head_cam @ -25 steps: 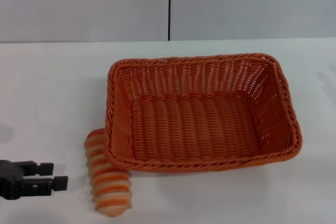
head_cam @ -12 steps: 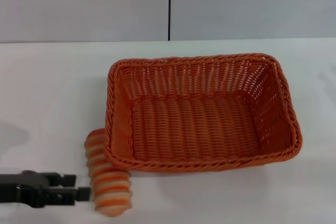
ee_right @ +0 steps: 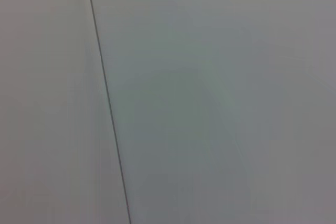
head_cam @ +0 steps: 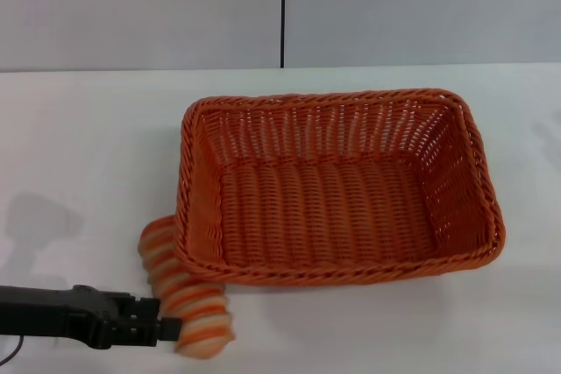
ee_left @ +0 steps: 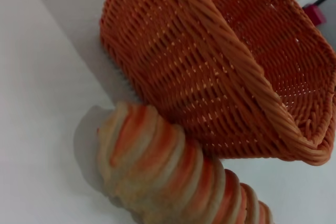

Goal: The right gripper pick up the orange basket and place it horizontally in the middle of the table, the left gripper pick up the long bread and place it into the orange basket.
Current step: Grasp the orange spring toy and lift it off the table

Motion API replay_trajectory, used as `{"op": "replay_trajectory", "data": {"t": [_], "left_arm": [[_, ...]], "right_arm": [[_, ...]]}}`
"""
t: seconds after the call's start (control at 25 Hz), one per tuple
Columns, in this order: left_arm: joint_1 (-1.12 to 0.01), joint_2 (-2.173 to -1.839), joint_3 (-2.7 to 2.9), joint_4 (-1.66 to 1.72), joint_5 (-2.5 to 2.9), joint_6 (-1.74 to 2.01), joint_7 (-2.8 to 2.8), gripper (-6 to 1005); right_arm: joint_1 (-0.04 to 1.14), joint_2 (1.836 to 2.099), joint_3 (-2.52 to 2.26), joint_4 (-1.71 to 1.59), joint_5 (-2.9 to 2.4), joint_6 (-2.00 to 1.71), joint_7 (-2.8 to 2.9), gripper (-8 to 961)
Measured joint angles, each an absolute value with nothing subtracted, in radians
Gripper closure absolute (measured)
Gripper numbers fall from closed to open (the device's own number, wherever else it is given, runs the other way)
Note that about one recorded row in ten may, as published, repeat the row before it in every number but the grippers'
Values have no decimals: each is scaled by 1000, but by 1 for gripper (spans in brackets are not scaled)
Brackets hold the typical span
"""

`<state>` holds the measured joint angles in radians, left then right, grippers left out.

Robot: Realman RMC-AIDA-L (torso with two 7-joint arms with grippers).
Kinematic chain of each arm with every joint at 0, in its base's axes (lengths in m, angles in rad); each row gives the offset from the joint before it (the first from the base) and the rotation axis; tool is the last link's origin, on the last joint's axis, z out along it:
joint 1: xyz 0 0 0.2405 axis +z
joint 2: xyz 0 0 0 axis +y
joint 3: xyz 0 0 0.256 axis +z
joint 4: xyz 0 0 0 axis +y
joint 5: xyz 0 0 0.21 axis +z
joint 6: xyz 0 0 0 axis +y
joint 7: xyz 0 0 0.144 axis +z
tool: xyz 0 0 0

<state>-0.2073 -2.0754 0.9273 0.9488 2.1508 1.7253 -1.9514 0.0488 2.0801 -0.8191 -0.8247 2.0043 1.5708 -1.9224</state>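
The orange basket (head_cam: 333, 186) lies lengthwise across the middle of the white table (head_cam: 79, 146), open side up and with nothing in it. The long bread (head_cam: 186, 291), striped orange and cream, rests on the table against the basket's front left corner. The left wrist view shows the long bread (ee_left: 168, 169) very close, beside the orange basket (ee_left: 210, 66). My left gripper (head_cam: 169, 320) reaches in low from the left edge, open, its fingertips touching the bread's left side near its front end. The right gripper is out of view.
A grey wall (head_cam: 140, 6) with a dark vertical seam (head_cam: 283, 6) stands behind the table. The right wrist view holds only that wall (ee_right: 220, 98) and seam (ee_right: 107, 103). Bare tabletop lies left of the basket and along the front right.
My left gripper has slid right along the front edge up to the bread. The bread's front end has been nudged a little to the right. The basket has stayed put.
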Motion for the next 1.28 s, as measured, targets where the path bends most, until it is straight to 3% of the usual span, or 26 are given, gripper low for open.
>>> {"op": "replay_trajectory", "data": {"t": [0.16,0.84,1.28], "left_arm": [[-210,-2076,958,947,2149,1706,-1977,340],[-230,-2073,1080,964,2133,1653,-2073,372],[-216,-2071,1094,999,2097,1665,-2096,514]], "right_arm": [[49,2079,-819,-816,2005,1571,-1926,542],[48,2077,-801,-783,2006,1571,-1936,542],[48,2077,-795,-759,2006,1579,-1936,542]]}}
